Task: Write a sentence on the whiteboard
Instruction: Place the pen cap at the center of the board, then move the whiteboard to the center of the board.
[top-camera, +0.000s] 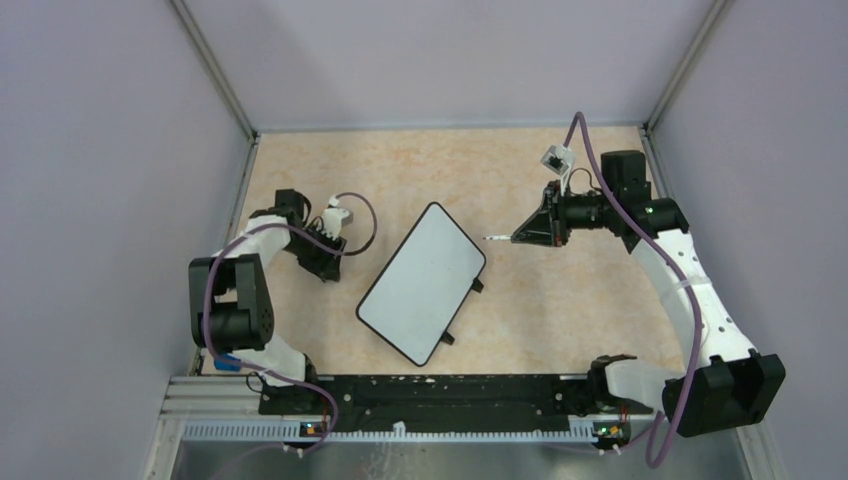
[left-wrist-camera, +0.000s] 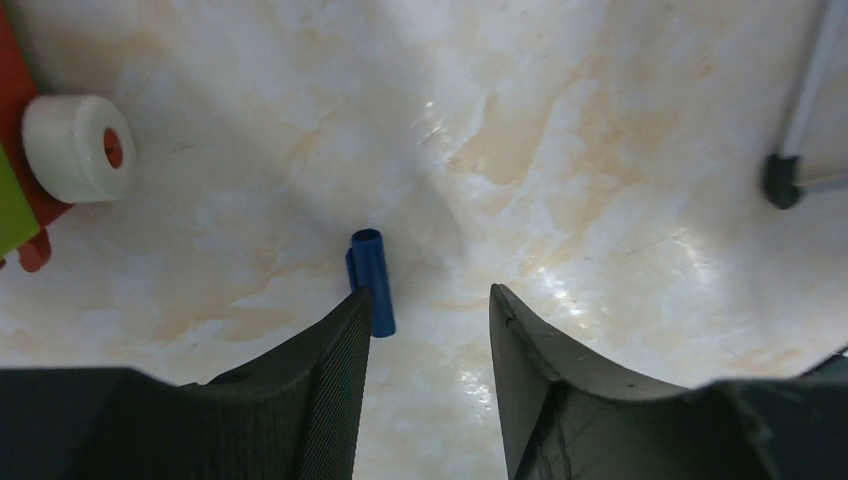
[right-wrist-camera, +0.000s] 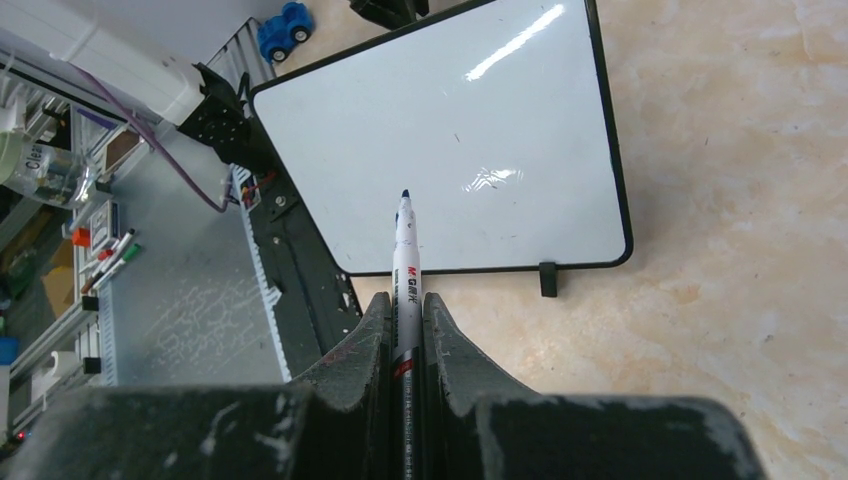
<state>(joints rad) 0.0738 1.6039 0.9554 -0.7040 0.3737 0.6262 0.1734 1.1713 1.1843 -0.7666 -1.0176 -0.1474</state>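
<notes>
Right pincer (right-wrist-camera: 405, 300) pinching the uncapped marker (right-wrist-camera: 404, 240), left pincer (left-wrist-camera: 430, 300) spread over the blue cap (left-wrist-camera: 372, 280): lower the tip gently onto the blank whiteboard (right-wrist-camera: 450, 130).

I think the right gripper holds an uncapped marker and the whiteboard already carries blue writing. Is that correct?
Not quite: the whiteboard carries no writing, as the right wrist view shows. The right gripper does hold an uncapped marker.
</notes>
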